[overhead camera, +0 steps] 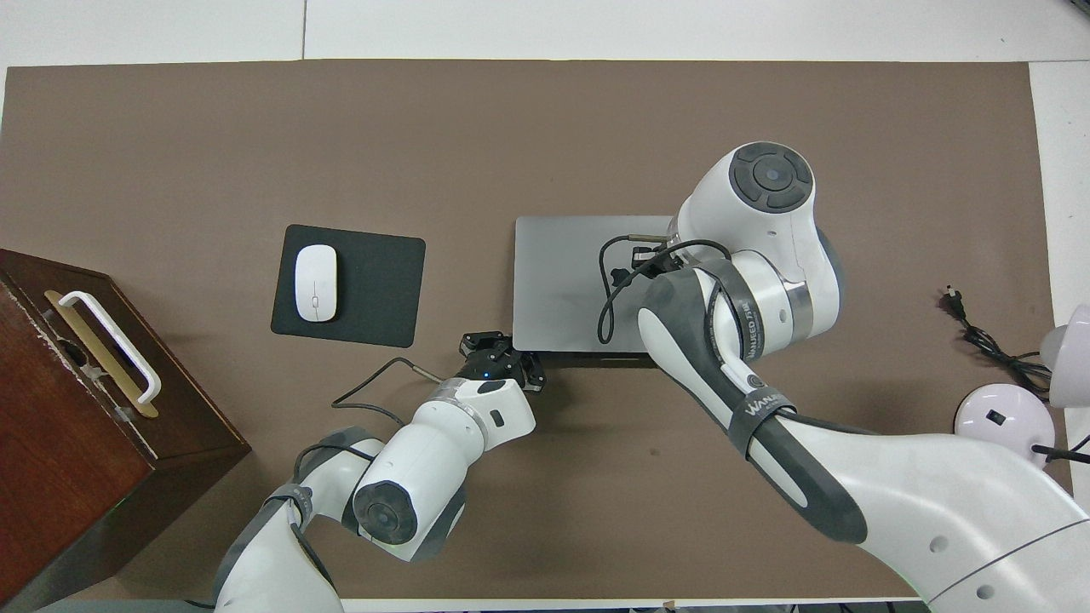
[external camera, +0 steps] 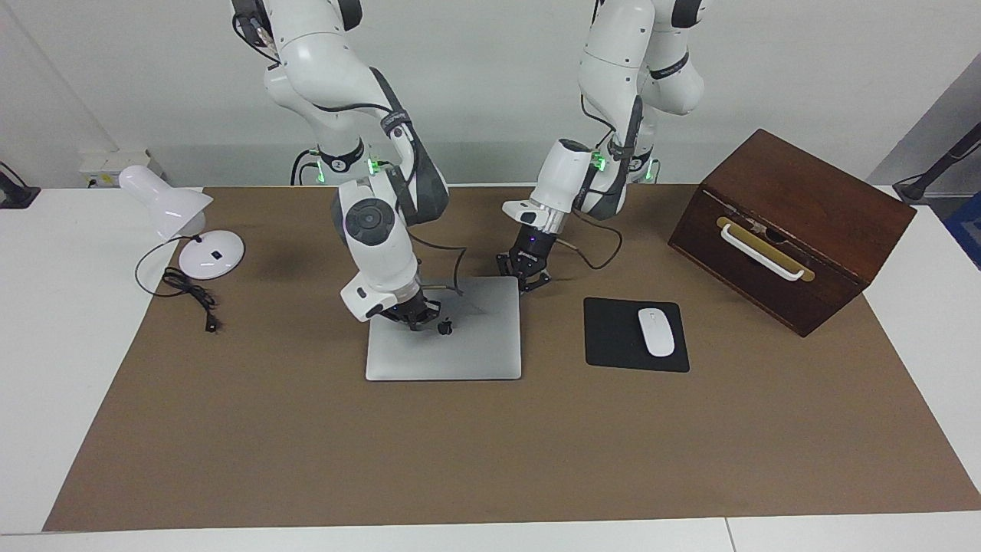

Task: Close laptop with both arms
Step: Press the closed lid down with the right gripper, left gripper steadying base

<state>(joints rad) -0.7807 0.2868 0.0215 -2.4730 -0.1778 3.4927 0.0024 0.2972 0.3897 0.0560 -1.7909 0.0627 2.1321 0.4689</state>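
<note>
The silver-grey laptop [external camera: 467,349] [overhead camera: 558,281] lies flat on the brown mat with its lid nearly down and the dark apple logo showing. My right gripper [external camera: 418,316] is shut, its tips on the lid beside the logo. In the overhead view the right arm's wrist hides most of the right gripper [overhead camera: 634,255]. My left gripper [external camera: 527,280] [overhead camera: 502,351] is shut and sits low at the laptop's corner nearest the robots, toward the left arm's end. I cannot tell whether it touches the corner.
A black mouse pad [external camera: 613,337] with a white mouse [external camera: 656,331] lies beside the laptop toward the left arm's end. A brown wooden box [external camera: 793,230] with a white handle stands past it. A white desk lamp [external camera: 180,222] and its cable lie at the right arm's end.
</note>
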